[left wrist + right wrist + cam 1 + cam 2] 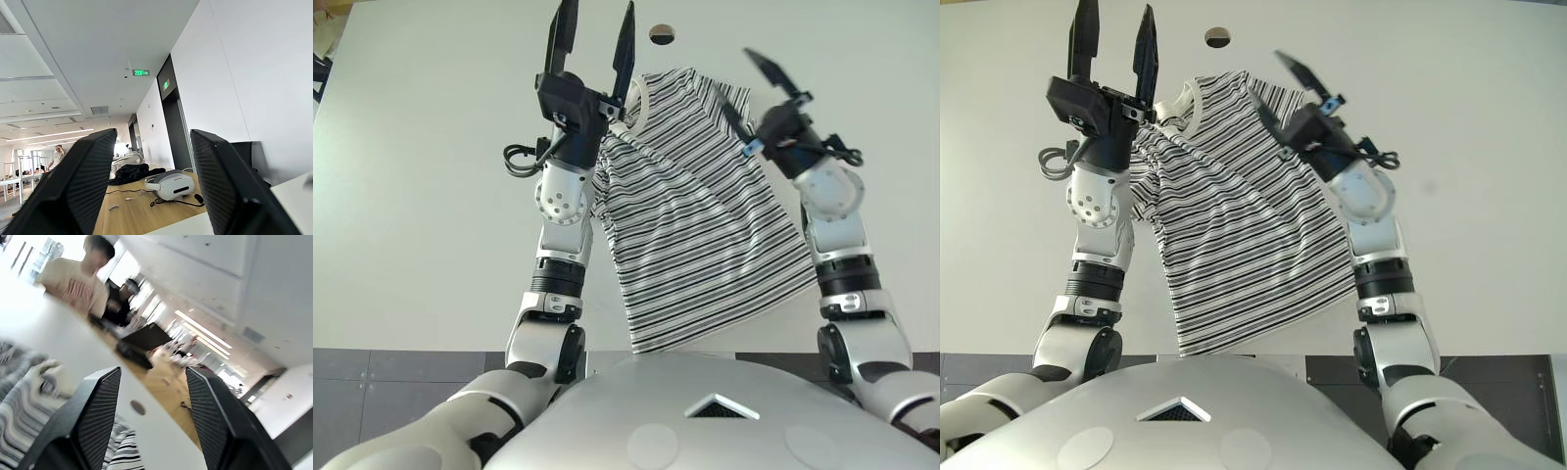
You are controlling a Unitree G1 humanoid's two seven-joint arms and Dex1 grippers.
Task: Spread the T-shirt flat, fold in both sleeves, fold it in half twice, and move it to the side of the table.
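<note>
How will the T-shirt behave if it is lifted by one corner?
Probably floppy: the T-shirt lies wrinkled and uneven, so it would likely sag and drape. It looks thin, so it is probably light. On the smooth table it may slide rather than tip.

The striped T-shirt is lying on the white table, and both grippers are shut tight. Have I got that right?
Not quite: both grippers are open. In the left eye view the left gripper and the right gripper have their fingers spread apart with nothing between them. The striped T-shirt does lie on the white table.
</note>
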